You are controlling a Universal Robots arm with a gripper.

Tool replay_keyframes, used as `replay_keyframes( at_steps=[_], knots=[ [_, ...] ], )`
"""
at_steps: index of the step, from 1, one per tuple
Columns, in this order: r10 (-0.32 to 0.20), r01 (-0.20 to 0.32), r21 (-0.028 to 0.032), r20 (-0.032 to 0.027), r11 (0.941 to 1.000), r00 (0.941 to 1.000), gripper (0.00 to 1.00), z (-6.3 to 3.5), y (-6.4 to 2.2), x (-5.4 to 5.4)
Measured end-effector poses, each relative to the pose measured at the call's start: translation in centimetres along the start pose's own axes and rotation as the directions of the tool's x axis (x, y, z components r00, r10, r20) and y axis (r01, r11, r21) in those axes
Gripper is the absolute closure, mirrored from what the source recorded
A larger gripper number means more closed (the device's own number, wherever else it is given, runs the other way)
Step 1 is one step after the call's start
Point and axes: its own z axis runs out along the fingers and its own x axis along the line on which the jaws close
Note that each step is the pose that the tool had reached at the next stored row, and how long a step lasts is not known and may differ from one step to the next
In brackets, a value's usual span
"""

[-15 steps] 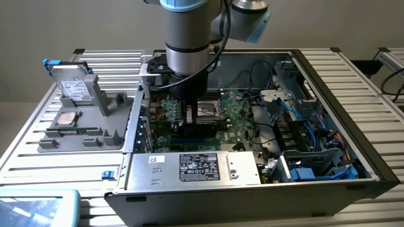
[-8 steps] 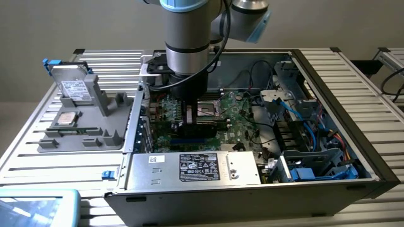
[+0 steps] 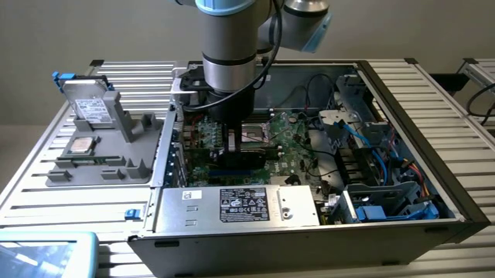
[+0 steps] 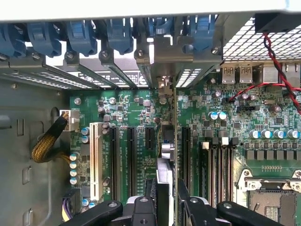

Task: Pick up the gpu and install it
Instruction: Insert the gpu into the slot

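Edge-on in the wrist view, the gpu (image 4: 165, 155) is a thin green card running from between my fingers toward the case's rear slot openings. Its silver bracket end (image 4: 164, 84) sits by the rear wall. My gripper (image 4: 168, 200) is shut on the card, one black finger on each face. The card stands upright just over the dark expansion slots (image 4: 146, 141) of the green motherboard (image 4: 244, 117); whether it touches a slot I cannot tell. In the exterior view, the gripper (image 3: 230, 152) is low inside the open computer case (image 3: 433, 145), with the gpu (image 3: 251, 155) dark beneath it.
A silver power supply (image 3: 240, 205) fills the case's near side. Blue and black cables (image 3: 371, 145) crowd the exterior view's right. A grey tray (image 3: 101, 150) outside the case holds a hard drive (image 3: 89, 107). A yellow-sleeved cable (image 4: 47, 146) and the processor socket (image 4: 270, 197) flank the slots.
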Motion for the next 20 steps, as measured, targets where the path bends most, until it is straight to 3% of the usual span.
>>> replay_keyframes(
  at_steps=[4,9,20],
  knots=[
    [-0.001,0.001,0.0024,0.0001,1.0000,1.0000,0.72,-0.01,0.04,0.01],
    [-0.002,0.002,0.0125,0.0005,0.9999,1.0000,0.72,-0.11,0.06,0.01],
    [-0.003,0.003,0.0147,0.0004,0.9999,1.0000,0.72,0.00,0.36,0.01]
  ],
)
